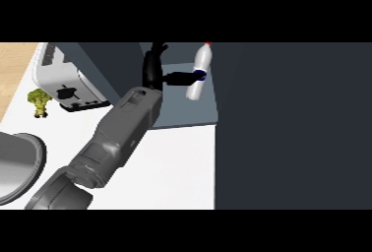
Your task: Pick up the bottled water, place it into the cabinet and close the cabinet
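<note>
Head view. My left hand [161,69] reaches into the cabinet [185,106], fingers open, thumb reaching across to the bottled water [200,74], which I see standing upright on the shelf. The bottle's dark blue label carries no writing I can read. A toaster [69,81] and broccoli [38,101] sit at left.

Single head view, looking steeply down from above onto the white bench [174,167], close in, a grey forearm [116,133] rising from the lower edge, dark cabinet [291,128] filling the right side
</note>
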